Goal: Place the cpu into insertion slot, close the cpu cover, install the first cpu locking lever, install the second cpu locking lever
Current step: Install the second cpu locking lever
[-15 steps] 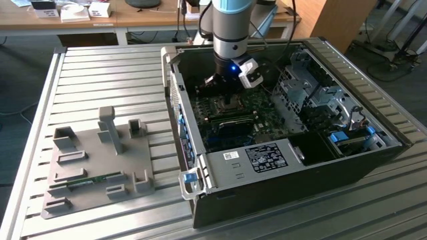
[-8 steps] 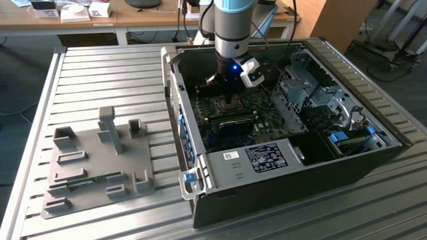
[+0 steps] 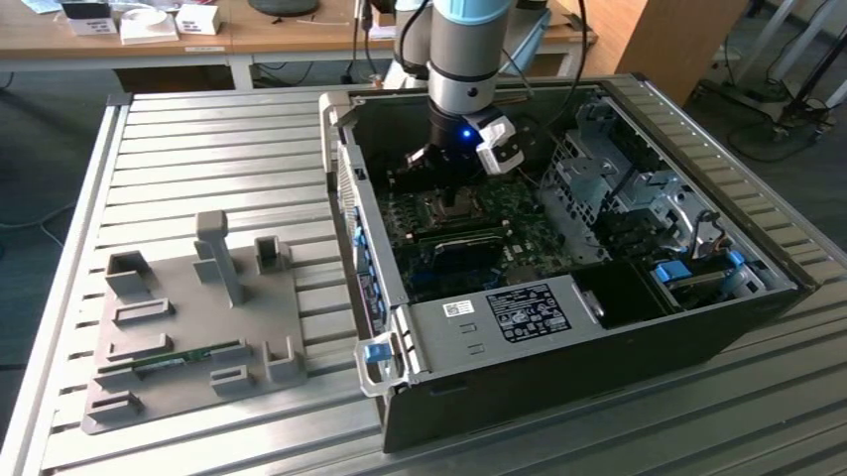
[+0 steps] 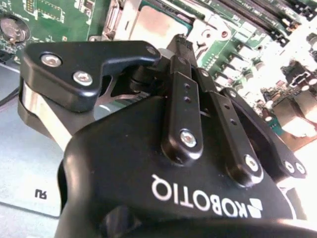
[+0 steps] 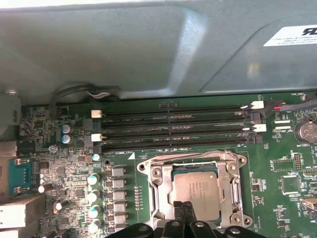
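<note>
Pincer (image 5: pixel 184 207) clenched, fingertips together, just above cpu (image 5: pixel 197 190) — cpu seated in insertion slot (image 5: pixel 161 191); cpu cover (image 5: pixel 192 159) down over the chip.

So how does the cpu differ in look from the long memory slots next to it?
The cpu is a silvery-grey square; the memory slots are long, narrow and black. The cpu is a single chip inside a metal frame; the memory slots run as several parallel strips. Both sit on the green circuit board.
</note>
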Controlling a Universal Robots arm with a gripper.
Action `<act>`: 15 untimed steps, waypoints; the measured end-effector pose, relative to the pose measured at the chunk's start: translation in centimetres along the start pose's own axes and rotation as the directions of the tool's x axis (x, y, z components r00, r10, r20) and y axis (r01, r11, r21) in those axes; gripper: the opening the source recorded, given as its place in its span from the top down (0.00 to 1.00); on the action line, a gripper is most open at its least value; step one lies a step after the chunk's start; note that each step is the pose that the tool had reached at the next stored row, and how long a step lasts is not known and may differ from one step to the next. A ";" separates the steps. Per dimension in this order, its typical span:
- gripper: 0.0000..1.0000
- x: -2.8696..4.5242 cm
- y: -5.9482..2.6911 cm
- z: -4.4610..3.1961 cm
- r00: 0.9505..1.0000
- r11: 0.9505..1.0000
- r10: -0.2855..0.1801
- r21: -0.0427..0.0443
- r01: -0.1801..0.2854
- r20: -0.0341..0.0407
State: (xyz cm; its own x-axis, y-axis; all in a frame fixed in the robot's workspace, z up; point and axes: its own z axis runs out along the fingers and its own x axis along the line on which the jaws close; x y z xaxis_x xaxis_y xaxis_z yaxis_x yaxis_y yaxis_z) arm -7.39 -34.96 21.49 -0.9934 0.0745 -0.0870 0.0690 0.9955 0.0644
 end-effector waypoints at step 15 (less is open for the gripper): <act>0.89 -1.86 0.13 0.18 0.999 1.000 0.002 0.004 -0.002 -0.048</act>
State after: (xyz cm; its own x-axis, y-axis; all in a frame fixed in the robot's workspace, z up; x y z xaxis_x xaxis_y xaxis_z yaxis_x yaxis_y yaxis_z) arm -5.51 -34.96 21.48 -0.9965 0.0739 -0.0387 0.0714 0.9956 0.0610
